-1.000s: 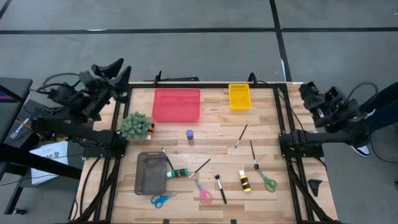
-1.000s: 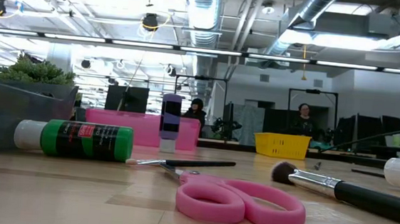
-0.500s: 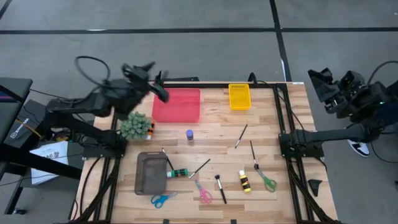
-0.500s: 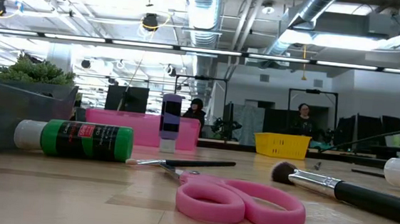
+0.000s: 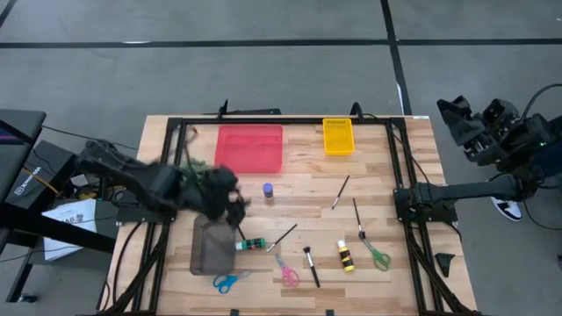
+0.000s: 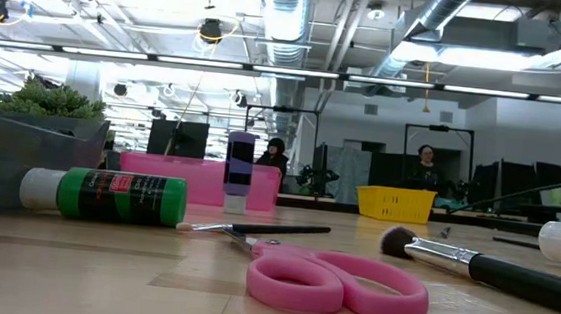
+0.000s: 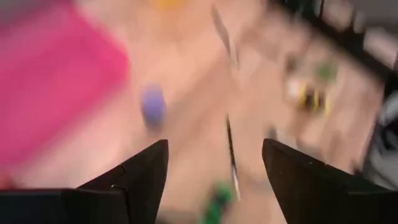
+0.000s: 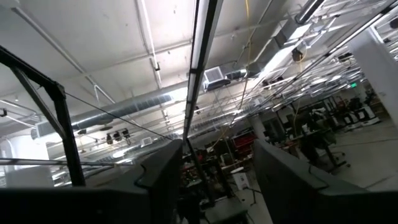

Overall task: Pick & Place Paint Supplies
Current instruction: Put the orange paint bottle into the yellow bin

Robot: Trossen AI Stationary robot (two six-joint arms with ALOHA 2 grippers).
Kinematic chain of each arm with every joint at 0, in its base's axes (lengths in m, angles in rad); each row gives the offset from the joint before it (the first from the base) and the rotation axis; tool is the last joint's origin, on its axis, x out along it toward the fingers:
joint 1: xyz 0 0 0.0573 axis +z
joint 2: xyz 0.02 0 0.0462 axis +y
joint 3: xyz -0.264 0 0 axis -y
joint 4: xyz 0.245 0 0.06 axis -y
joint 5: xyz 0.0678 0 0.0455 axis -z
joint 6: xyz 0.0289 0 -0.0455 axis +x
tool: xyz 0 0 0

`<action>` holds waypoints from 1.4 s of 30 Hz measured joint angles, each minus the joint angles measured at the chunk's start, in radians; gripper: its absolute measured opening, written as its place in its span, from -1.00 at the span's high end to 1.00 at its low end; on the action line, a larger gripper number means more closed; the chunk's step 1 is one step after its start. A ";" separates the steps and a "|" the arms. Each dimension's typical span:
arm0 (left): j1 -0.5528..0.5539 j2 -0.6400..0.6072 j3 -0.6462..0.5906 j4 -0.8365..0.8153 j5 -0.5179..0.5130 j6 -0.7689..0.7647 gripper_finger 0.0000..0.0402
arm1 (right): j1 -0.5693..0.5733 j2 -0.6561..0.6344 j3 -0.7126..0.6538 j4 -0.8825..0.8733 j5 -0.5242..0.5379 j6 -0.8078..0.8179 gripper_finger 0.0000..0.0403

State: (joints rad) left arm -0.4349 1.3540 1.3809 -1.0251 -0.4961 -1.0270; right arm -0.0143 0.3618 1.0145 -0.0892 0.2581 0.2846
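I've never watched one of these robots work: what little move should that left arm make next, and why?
Probably ease the left gripper down toward the green paint bottle. Its fingers are spread with nothing between them, and that bottle lies close by beside the grey tray. The right gripper waits off the table.

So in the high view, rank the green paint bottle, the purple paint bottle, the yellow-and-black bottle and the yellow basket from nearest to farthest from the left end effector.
1. green paint bottle, just below the left end effector, by the grey tray.
2. purple paint bottle, just to its right; close to the first.
3. yellow-and-black bottle, lower right.
4. yellow basket, at the table's top edge.
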 joint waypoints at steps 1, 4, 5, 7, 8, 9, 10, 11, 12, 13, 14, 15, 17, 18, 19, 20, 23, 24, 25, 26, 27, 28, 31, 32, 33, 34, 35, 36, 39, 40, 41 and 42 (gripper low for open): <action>-0.020 0.017 0.000 -0.023 0.034 -0.046 -0.24 | 0.000 0.000 0.000 0.001 -0.001 0.010 0.04; -0.039 0.079 0.000 -0.084 0.116 -0.178 -0.24 | 0.001 0.000 0.000 0.012 -0.027 0.023 0.04; -0.031 0.098 -0.001 -0.097 0.133 -0.211 -0.24 | 0.001 0.000 0.000 0.016 -0.032 0.023 0.04; 0.011 0.134 0.001 -0.144 0.166 -0.300 -0.24 | 0.001 0.000 0.000 0.019 -0.045 0.023 0.04; 0.038 0.154 0.001 -0.185 0.197 -0.344 -0.24 | 0.001 0.000 0.000 0.019 -0.050 0.023 0.04; 0.066 0.175 0.000 -0.225 0.231 -0.376 -0.24 | 0.001 0.000 0.000 0.019 -0.051 0.023 0.05; 0.099 0.201 0.000 -0.263 0.268 -0.409 -0.23 | 0.001 0.000 0.000 0.020 -0.050 0.023 0.05; 0.130 0.226 0.000 -0.305 0.301 -0.443 -0.23 | 0.001 0.000 0.000 0.022 -0.050 0.023 0.05; 0.157 0.249 0.000 -0.346 0.328 -0.467 -0.22 | 0.001 0.000 0.000 0.023 -0.050 0.023 0.05; 0.183 0.272 -0.001 -0.371 0.344 -0.477 -0.21 | 0.001 0.000 0.000 0.022 -0.050 0.023 0.05; 0.206 0.291 -0.001 -0.375 0.348 -0.482 -0.20 | 0.001 0.000 0.000 0.022 -0.050 0.023 0.05; 0.222 0.308 -0.001 -0.371 0.344 -0.496 -0.19 | 0.001 0.000 0.000 0.022 -0.051 0.023 0.05; 0.247 0.338 -0.003 -0.362 0.310 -0.536 -0.18 | 0.001 0.000 0.000 0.023 -0.050 0.023 0.05; 0.256 0.352 -0.003 -0.355 0.302 -0.550 -0.17 | 0.001 0.000 0.000 0.022 -0.050 0.023 0.05; 0.264 0.368 -0.004 -0.349 0.291 -0.555 -0.17 | 0.001 0.000 0.000 0.022 -0.050 0.023 0.05; 0.271 0.384 -0.004 -0.347 0.283 -0.559 -0.17 | 0.001 0.000 0.000 0.021 -0.050 0.023 0.06; 0.286 0.434 -0.004 -0.359 0.282 -0.602 -0.17 | 0.001 0.000 0.012 0.018 -0.051 0.023 0.06; 0.287 0.451 -0.004 -0.366 0.282 -0.615 -0.17 | 0.001 0.000 0.015 0.019 -0.051 0.023 0.06; 0.287 0.467 -0.004 -0.379 0.279 -0.632 -0.17 | 0.001 -0.001 0.017 0.019 -0.050 0.023 0.06; 0.287 0.480 -0.004 -0.392 0.279 -0.656 -0.16 | 0.001 -0.001 0.019 0.018 -0.050 0.023 0.06; 0.286 0.493 -0.004 -0.404 0.280 -0.688 -0.16 | 0.001 0.000 0.023 0.016 -0.050 0.022 0.06; 0.286 0.505 -0.004 -0.416 0.282 -0.729 -0.15 | 0.001 0.000 0.028 0.016 -0.050 0.022 0.06; 0.279 0.526 -0.004 -0.439 0.303 -0.836 -0.13 | 0.001 -0.001 0.038 0.019 -0.050 0.021 0.06; 0.277 0.528 -0.004 -0.437 0.305 -0.867 -0.12 | 0.001 -0.001 0.040 0.017 -0.051 0.019 0.06; 0.275 0.529 -0.005 -0.435 0.305 -0.900 -0.10 | 0.001 0.000 0.041 0.015 -0.050 0.018 0.06; 0.273 0.528 -0.011 -0.429 0.305 -0.938 -0.09 | 0.001 0.000 0.043 0.014 -0.050 0.013 0.06; 0.273 0.527 -0.020 -0.423 0.306 -0.978 -0.07 | 0.001 0.000 0.045 0.015 -0.050 0.007 0.06; 0.271 0.527 -0.032 -0.422 0.312 -1.015 -0.06 | 0.001 0.000 0.046 0.016 -0.050 0.007 0.07; 0.269 0.516 -0.076 -0.412 0.345 -1.129 -0.01 | 0.001 0.000 0.046 0.015 -0.050 0.004 0.07; 0.269 0.515 -0.093 -0.405 0.365 -1.162 0.01 | 0.001 0.000 0.046 0.015 -0.050 0.004 0.07; 0.269 0.514 -0.109 -0.404 0.387 -1.181 0.02 | 0.001 0.000 0.046 0.016 -0.050 0.004 0.07; 0.270 0.510 -0.120 -0.407 0.405 -1.195 0.03 | 0.001 0.000 0.046 0.017 -0.050 0.004 0.07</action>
State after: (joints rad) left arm -0.1654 1.8638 1.2607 -1.4319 -0.0908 -2.2224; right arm -0.0135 0.3614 1.0603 -0.0720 0.2077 0.2886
